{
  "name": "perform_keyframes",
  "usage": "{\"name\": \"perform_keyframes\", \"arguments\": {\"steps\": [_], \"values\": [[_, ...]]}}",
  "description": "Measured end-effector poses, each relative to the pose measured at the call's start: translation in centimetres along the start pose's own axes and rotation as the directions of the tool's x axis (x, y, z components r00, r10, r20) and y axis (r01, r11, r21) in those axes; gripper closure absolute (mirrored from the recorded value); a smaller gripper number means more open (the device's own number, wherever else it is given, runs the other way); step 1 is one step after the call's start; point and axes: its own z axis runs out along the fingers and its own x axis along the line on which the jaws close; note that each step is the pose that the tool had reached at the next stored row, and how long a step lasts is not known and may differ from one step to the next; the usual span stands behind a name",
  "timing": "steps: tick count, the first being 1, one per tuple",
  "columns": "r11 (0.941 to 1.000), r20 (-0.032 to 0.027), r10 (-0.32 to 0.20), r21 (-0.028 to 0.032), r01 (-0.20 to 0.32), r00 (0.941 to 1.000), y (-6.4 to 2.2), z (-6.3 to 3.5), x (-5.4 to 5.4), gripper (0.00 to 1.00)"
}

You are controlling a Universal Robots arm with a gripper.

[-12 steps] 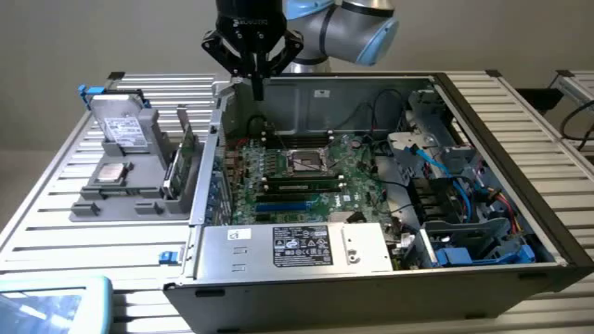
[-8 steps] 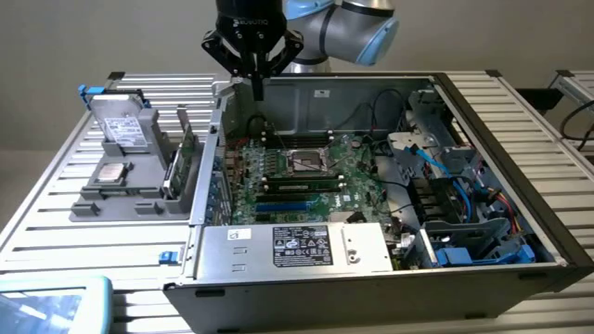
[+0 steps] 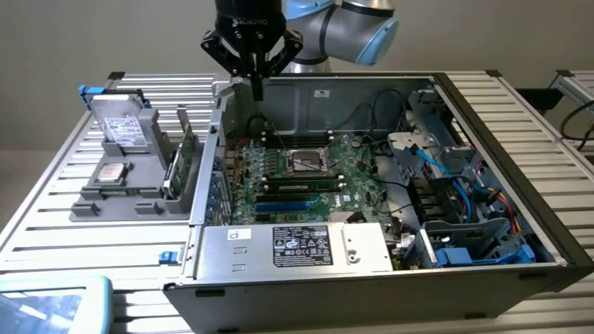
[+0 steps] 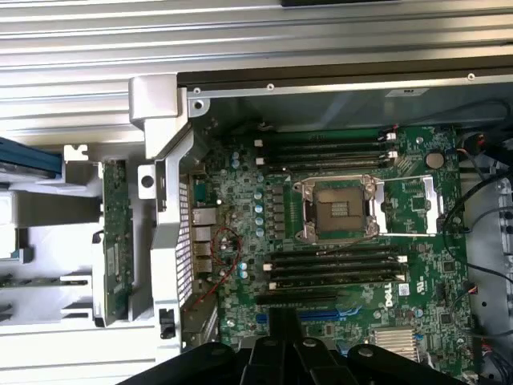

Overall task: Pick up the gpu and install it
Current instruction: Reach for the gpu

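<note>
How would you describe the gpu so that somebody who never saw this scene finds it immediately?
Beside the open dark computer case, on the exterior view's left, a grey plastic holder sits on the slatted metal table. The gpu is the thin green circuit card standing on edge at the holder's side nearest the case. The boxy silver hard drive with a white label stands farther out.

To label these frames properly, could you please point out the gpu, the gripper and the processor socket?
gpu [image 4: 116, 241]: wrist view, on the green edge of the upright card.
gripper [image 3: 257, 93]: exterior view, at the tips of its closed fingers.
processor socket [image 3: 304, 161]: exterior view, on the middle of the socket.
</note>
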Motion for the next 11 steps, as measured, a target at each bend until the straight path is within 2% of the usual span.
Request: {"name": "perform_keyframes", "arguments": {"steps": [11], "values": [[1.0, 0.0, 0.0, -0.0001, 0.0, 1.0, -0.32, -0.07, 4.7, 0.89]]}}
